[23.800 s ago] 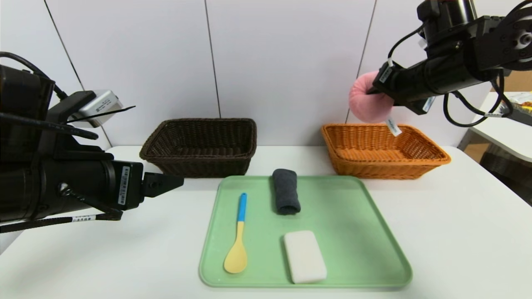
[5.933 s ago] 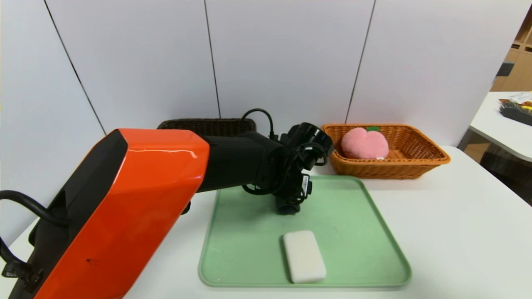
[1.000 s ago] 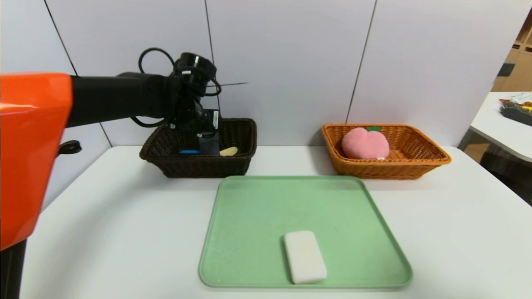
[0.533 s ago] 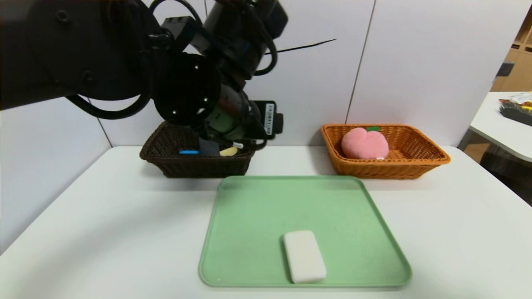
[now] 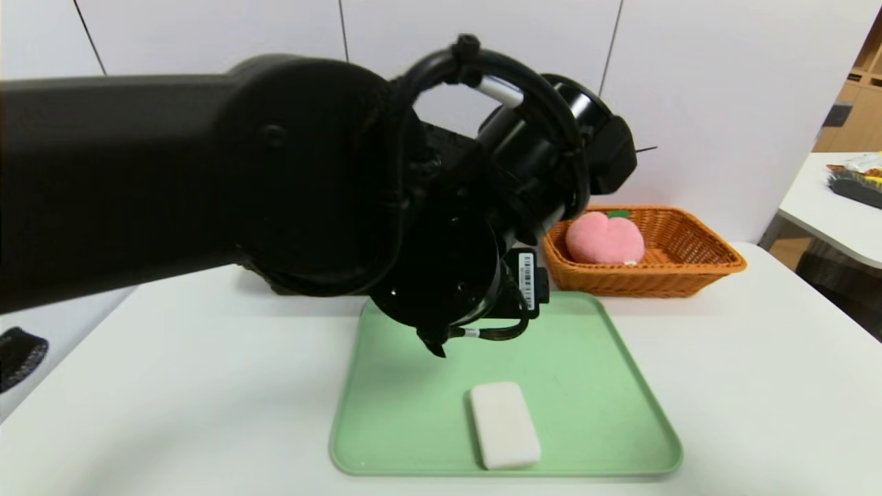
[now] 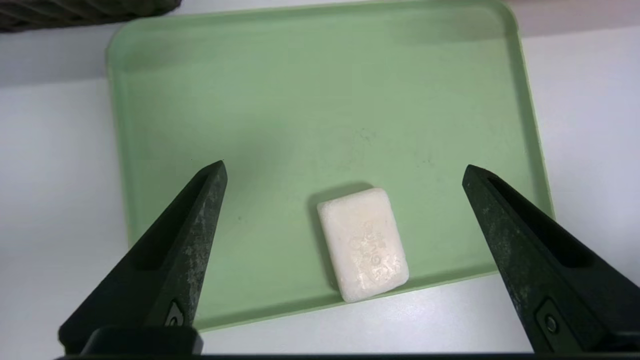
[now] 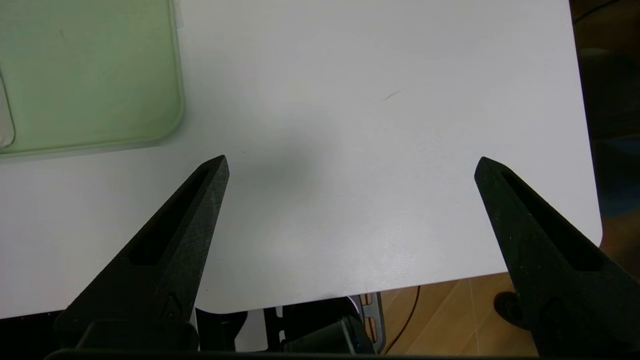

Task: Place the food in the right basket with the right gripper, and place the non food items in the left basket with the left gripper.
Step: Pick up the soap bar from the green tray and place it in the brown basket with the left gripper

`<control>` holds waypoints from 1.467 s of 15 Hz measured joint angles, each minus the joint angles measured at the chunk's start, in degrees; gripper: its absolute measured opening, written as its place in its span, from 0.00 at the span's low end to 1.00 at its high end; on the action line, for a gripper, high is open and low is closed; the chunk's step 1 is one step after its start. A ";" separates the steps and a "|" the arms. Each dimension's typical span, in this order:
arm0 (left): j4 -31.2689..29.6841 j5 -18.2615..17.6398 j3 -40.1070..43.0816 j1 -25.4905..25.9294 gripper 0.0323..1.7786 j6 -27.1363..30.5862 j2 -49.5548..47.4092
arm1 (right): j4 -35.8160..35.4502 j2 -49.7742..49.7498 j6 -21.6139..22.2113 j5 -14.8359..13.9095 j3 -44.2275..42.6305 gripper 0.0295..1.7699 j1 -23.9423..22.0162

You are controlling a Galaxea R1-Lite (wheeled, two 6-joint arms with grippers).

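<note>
The left end effector hangs over the green tray, its fingers spread wide apart with nothing between the tips. Its black arm reaches across from the robot's left and covers much of the head view, hiding nearly all of the dark brown wicker basket; only a little of that basket's woven side shows, so what lies inside it cannot be told.

The white rounded bar lies flat on the tray, toward the near edge, slightly askew. In the left wrist view it sits below the spread fingers, not touching either of them.

The pink plush peach rests in the orange-tan wicker basket, toward that basket's left side, with its green leaf at the top and a bit of white tag low on its front. This basket stands on the white counter, beyond the tray and to the right.

The right end effector is parked above the counter to the right of the tray, its fingers wide apart and holding nothing. A dark brush-like object lies on a separate white table farther off to the right; it is probably a brush, though the view there is poor.
</note>
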 joint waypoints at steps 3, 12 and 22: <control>0.09 -0.20 -0.16 -0.99 0.94 -2.71 2.77 | 0.02 0.00 0.02 0.00 0.29 0.96 -0.06; 7.47 -9.18 -0.18 -2.06 0.95 -12.76 8.35 | 0.04 -0.52 0.17 0.00 0.72 0.96 -0.20; 6.64 -9.85 -0.18 -2.06 0.95 -13.34 11.58 | 0.00 -1.44 0.26 0.13 2.26 0.96 -0.20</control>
